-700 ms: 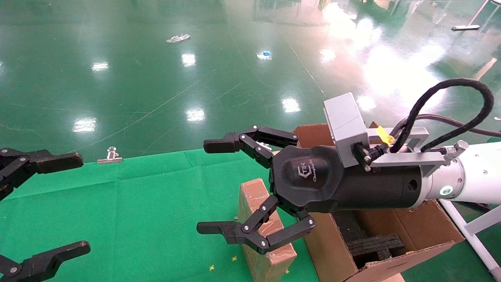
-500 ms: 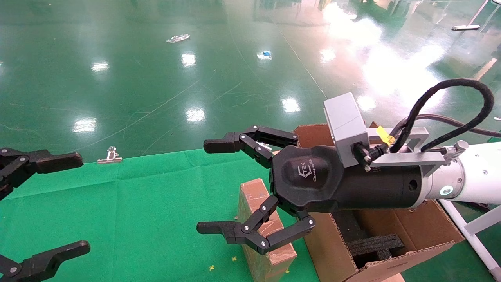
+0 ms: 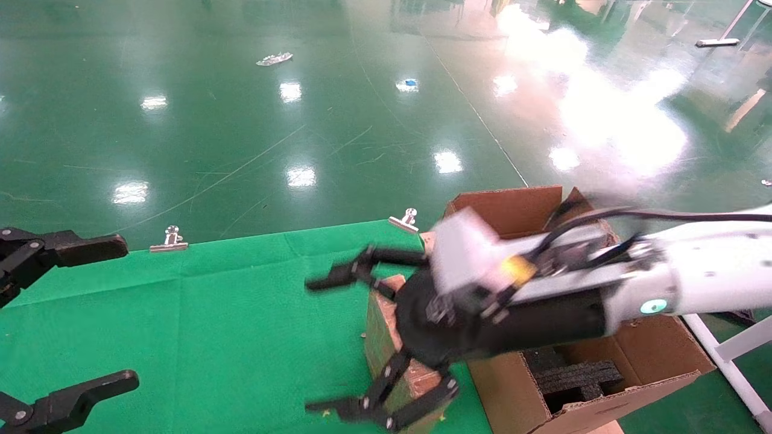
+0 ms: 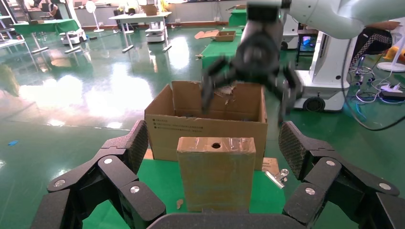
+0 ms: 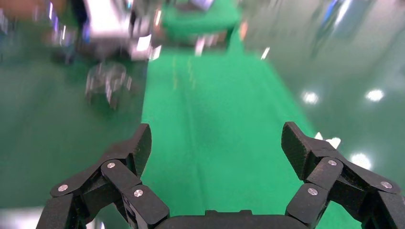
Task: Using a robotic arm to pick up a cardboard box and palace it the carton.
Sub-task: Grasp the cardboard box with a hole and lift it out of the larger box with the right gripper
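One slim reddish-brown cardboard box (image 3: pixel 386 337) stands upright on the green cloth (image 3: pixel 211 325), a small gap from the one big light-brown flapped carton (image 3: pixel 603 355). Right gripper (image 3: pixel 338 343) hovers above it, fingers spread wide, gripping nothing. Left gripper (image 3: pixel 66 313) sits wide open at the left edge; two metal binder clips (image 3: pixel 169 240) hold the cloth's far edge.

The slim reddish-brown box (image 3: pixel 386 337) stands upright on edge on the green cloth near the bench's near right corner, a small round hole (image 4: pixel 216 144) in its narrow top edge. Just beside it on the right is the carton (image 3: pixel 627 361), large, light brown, flaps open, black foam inside, at the right edge. The white arm (image 3: pixel 705 280) reaches in from the right above the carton; its gripper (image 3: pixel 338 343), fingers spread wide, hovers above the box.
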Controlling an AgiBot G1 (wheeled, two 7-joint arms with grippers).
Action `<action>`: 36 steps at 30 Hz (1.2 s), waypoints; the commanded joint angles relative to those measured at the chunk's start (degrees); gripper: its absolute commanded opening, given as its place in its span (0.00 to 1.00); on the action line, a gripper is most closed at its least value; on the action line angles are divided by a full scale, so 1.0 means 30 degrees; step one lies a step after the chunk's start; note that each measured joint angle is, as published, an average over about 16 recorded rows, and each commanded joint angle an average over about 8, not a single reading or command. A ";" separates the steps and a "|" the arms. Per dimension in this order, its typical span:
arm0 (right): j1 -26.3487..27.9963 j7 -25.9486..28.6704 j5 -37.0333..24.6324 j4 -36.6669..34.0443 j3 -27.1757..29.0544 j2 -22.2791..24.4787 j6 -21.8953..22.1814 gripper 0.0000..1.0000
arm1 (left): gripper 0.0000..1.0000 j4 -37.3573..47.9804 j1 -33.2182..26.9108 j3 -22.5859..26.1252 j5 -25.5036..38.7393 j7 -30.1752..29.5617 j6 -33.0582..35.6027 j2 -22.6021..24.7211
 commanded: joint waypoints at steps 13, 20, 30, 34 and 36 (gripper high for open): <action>0.6673 0.0905 -0.5713 0.0218 -0.7275 -0.2438 -0.0970 1.00 | 1.00 0.0003 -0.0006 0.0021 -0.0013 0.0011 -0.0007 -0.0008; 0.9597 0.2145 -0.7179 0.0138 -1.0621 -0.2150 -0.0956 1.00 | 1.00 0.0003 -0.0008 0.0031 -0.0020 0.0016 -0.0011 -0.0012; 1.3962 0.4178 -0.9675 0.0234 -1.4077 -0.2303 -0.0743 1.00 | 1.00 0.0003 -0.0011 0.0045 -0.0030 0.0023 -0.0017 -0.0018; 1.4967 0.4165 -0.9239 0.0269 -1.4836 -0.2364 -0.0673 1.00 | 1.00 0.0003 -0.0012 0.0051 -0.0034 0.0026 -0.0020 -0.0020; 1.5230 0.4128 -0.9043 0.0277 -1.5333 -0.2516 -0.0679 1.00 | 1.00 0.0003 -0.0013 0.0053 -0.0036 0.0027 -0.0021 -0.0021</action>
